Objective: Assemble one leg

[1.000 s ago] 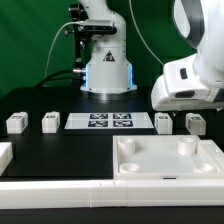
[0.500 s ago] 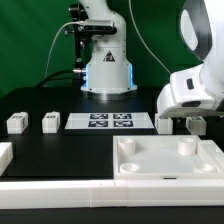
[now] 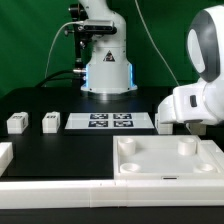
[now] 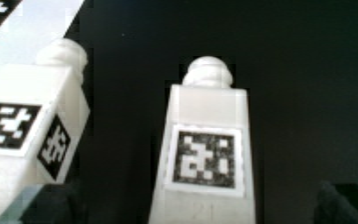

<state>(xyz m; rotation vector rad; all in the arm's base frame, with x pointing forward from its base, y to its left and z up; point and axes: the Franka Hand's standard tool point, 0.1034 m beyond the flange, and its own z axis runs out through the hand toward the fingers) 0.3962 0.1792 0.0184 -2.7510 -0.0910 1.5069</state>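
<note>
My claw [image 4: 202, 208] hangs released, its fingertips [image 4: 357, 200] spread well apart at the edge of the wrist view with nothing held. The leg [image 4: 206, 140] lies flat on the black desk [image 3: 60, 150] directly beneath the claw, in line with the gap between the fingers, tag face up and its rounded peg pointing away. A second leg [image 4: 43, 118] lies just beside it, off to one side of the claw and apart from it. Assessment: small moulded plastic, so light and stiff, and its smooth faces may slip. Recommended hold: across the two long flat sides at mid-body, clear of the peg and of the neighbouring part.
</note>
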